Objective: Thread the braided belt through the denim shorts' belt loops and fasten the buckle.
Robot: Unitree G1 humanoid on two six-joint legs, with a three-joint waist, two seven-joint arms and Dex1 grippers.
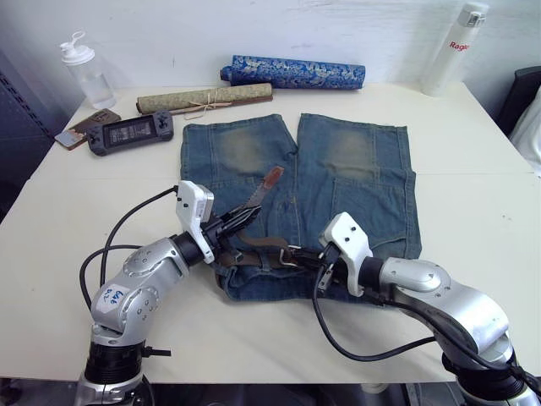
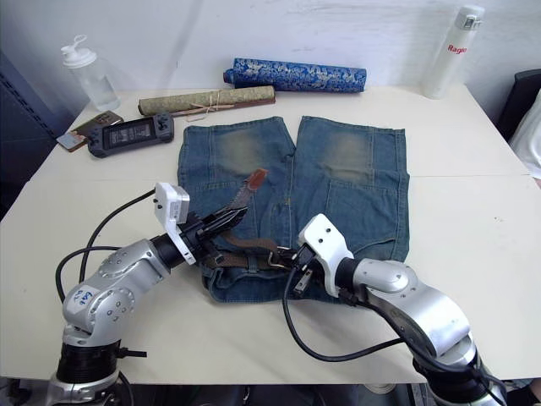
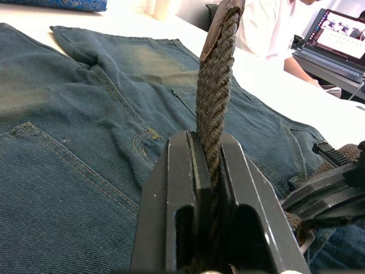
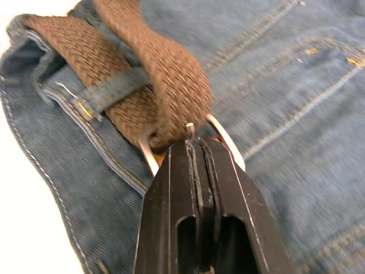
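Observation:
The faded denim shorts [image 1: 355, 178] lie flat on the white table [image 1: 473, 194], waistband toward me. The braided belt [image 1: 262, 243] runs along that waistband and passes under a belt loop [image 4: 117, 85]. My left gripper [image 1: 241, 217] is shut on the belt's free end, and the strap [image 3: 215, 85] rises from between its fingers to the reddish leather tip [image 1: 272, 177], lifted above the left leg. My right gripper [image 1: 314, 258] is shut on the silver buckle [image 4: 225, 140] at the middle of the waistband, with the belt looped through the frame.
At the back of the table lie a tan rolled mat [image 1: 204, 98] and a blue patterned roll [image 1: 292, 73]. A handheld console [image 1: 131, 132], a phone [image 1: 84, 128] and a clear bottle [image 1: 87, 72] sit back left. A white bottle [image 1: 454, 49] stands back right. A person [image 3: 268, 28] sits beyond the table by a laptop [image 3: 342, 31].

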